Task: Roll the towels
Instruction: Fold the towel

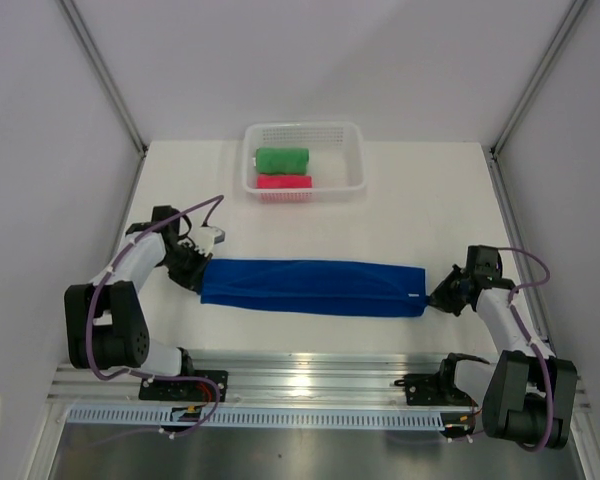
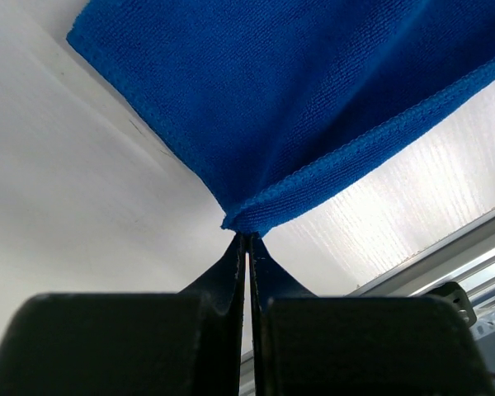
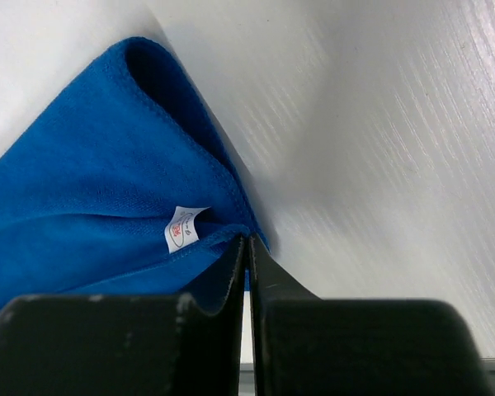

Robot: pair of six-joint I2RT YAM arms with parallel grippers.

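Table (image 1: 430,220) carries the blue towel (image 1: 310,287), folded into a long strip between the arms. Far basket (image 1: 304,127) holds the rolled green towel (image 1: 281,159) and pink towel (image 1: 283,182). Left gripper (image 2: 246,237) and right gripper (image 3: 247,239) each pinch one end, jaws closed; white tag (image 3: 181,227) beside the right.

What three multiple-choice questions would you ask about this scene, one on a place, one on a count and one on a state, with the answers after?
1. Where is the green towel?
A. in the basket
B. beside the basket
C. under the basket

2. How many towels are in view?
A. two
B. three
C. four

3. The left gripper is:
A. wide open
B. shut on a corner of the blue towel
C. holding the basket

Answers:
1. A, it lies inside the basket next to the pink towel.
2. B, one green, one pink, one blue.
3. B, the left wrist view shows its fingers pinched together on the blue corner.
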